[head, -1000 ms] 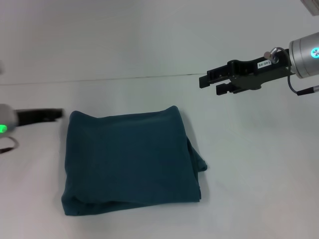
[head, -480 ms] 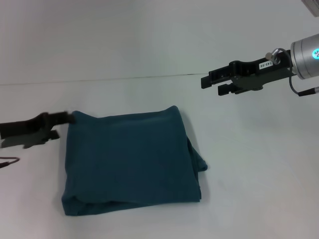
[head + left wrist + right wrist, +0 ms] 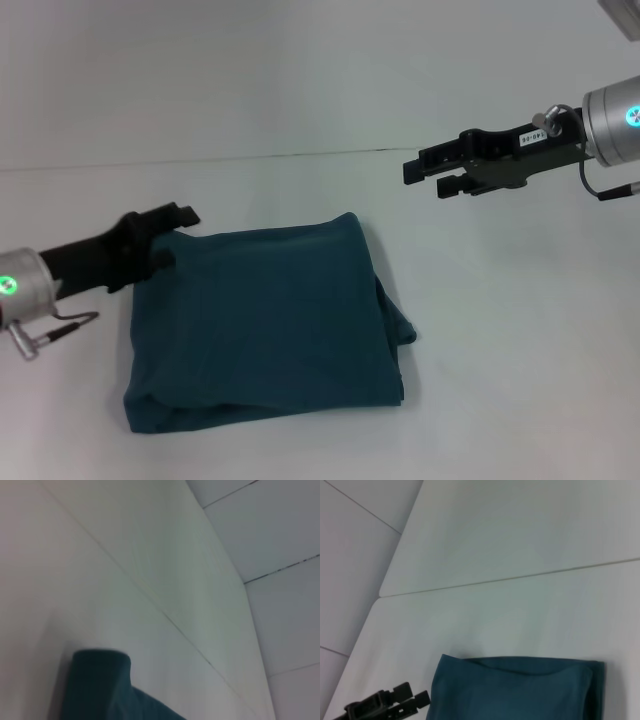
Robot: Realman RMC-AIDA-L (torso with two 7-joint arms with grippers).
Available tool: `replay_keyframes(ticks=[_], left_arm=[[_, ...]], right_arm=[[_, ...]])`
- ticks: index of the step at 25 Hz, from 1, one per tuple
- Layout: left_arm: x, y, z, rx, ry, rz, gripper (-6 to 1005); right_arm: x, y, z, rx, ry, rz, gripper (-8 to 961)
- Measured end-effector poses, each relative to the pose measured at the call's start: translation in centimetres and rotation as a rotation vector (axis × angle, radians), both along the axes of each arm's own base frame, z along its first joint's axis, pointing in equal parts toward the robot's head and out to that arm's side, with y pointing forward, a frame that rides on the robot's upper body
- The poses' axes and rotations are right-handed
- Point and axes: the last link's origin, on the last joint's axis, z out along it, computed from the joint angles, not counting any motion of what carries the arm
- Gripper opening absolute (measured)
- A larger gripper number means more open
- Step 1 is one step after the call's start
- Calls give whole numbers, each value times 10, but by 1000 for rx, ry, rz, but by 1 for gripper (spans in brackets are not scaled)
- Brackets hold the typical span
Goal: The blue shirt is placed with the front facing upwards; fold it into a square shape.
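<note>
The blue shirt [image 3: 262, 325] lies on the white table [image 3: 500, 360], folded into a thick packet that is almost square. A small bunch of cloth sticks out on its right edge.

The left gripper [image 3: 170, 232] is at the far left corner of the shirt. Its dark fingers [image 3: 180, 214] are over that corner or touching it; I cannot tell which. Its jaws are wide open and hold no cloth. In the left wrist view only one rounded corner of the shirt [image 3: 100, 687] shows, with the table behind it.

The right gripper [image 3: 425, 178] hangs in the air, well apart from the shirt, which is below its jaws and to their left. The jaws stand mostly open and hold nothing. In the right wrist view the left gripper [image 3: 412, 700] appears at the corner of the shirt [image 3: 520, 690].
</note>
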Motion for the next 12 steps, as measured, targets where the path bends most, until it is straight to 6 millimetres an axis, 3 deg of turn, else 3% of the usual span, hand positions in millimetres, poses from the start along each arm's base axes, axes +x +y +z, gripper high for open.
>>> replay_keyframes(ticks=[12], left_arm=[[-2, -1, -22, -27, 51, 24, 795]], right_arm=[[11, -3, 2, 12, -6, -24, 709]])
